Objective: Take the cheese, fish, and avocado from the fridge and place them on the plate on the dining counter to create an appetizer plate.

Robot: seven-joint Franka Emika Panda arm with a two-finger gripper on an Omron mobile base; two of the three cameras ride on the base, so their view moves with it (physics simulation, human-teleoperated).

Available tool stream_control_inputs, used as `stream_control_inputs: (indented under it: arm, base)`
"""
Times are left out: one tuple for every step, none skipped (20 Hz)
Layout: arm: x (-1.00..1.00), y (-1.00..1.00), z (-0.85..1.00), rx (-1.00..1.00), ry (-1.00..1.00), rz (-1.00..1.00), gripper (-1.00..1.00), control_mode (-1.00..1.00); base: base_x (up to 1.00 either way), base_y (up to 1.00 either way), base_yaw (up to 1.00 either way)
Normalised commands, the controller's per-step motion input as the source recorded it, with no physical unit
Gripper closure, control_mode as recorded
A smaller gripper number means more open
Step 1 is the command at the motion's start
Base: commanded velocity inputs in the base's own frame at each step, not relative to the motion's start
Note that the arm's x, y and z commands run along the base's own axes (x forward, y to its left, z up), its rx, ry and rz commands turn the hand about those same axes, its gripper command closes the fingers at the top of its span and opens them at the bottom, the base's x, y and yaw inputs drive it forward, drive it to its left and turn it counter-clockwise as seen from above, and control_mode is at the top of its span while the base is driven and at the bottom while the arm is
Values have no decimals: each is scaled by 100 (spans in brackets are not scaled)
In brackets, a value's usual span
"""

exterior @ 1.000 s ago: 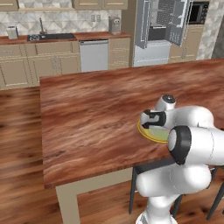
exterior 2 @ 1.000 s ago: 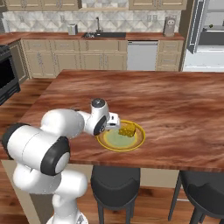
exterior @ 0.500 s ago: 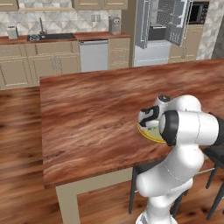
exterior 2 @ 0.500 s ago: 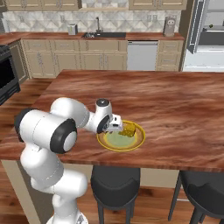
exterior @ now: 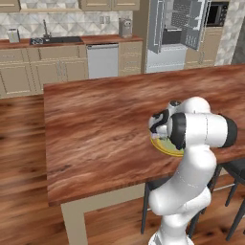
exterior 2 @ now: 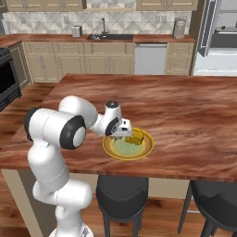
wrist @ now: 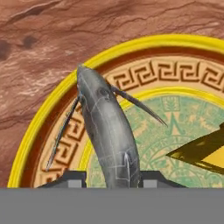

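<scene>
The fish point(wrist: 107, 131) lies on the plate point(wrist: 52, 103), its long axis running from between the fingertips out toward the rim, nose near the yellow edge and tail end tucked between the two dark fingertips point(wrist: 72, 178). The tool point(wrist: 109, 180) straddles that tail end; its jaws stand just either side of the body, and whether they pinch it or have begun to let go I cannot tell. The cheese point(exterior 2: 134, 137) already sits on the plate beside the fish, on the side away from the arm. The plate rests near the bench's point(exterior 2: 185, 106) front edge. The fridge point(exterior: 174, 33) stands open well behind. Likely next is a straight lift clear along the tool's own axis, then back for the avocado.
</scene>
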Motion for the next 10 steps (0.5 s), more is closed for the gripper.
stream_control_inputs:
  arm:
    - [-11,0,9,0,0,0,-100,-100]
    - [-19,0,23,0,0,0,-100,-100]
    - [-29,0,37,0,-3,0,-100,-100]
    - [-31,0,46,0,-5,0,-100,-100]
    - [-33,0,57,0,-9,0,-100,-100]
    - [-35,0,72,0,-12,0,-100,-100]
    - [-42,0,96,0,-17,0,-100,-100]
    - [-56,0,100,0,-22,0,-100,-100]
    - [-59,4,100,0,-23,0,-100,-100]
    - [-68,23,100,0,-21,0,-100,-100]
  base:
    - [0,0,0]
    - [0,0,0]
    - [0,0,0]
    - [0,0,0]
    - [0,0,0]
    - [0,0,0]
    - [0,0,0]
    - [0,0,0]
    - [0,0,0]
    - [0,0,0]
